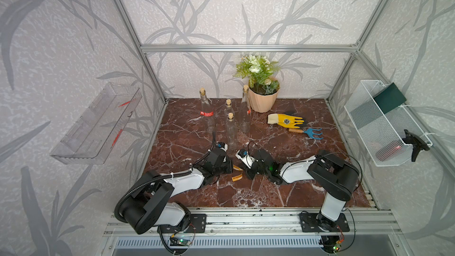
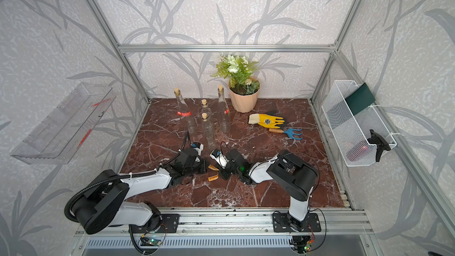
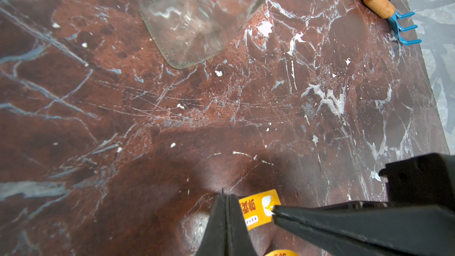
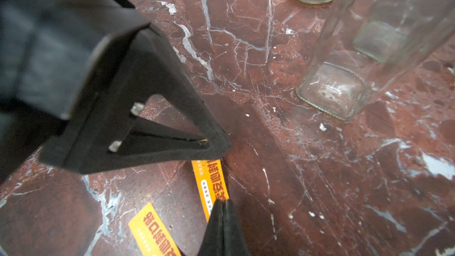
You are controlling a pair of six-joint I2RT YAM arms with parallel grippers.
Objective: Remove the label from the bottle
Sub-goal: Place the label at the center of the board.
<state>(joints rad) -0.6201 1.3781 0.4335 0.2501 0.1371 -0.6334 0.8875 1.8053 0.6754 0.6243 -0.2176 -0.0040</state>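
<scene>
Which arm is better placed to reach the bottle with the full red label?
Probably the left: the red-labelled bottle stands at the cluster's left, ahead of the left pincer. The right pincer would have to pass the nearer bare bottle.
</scene>
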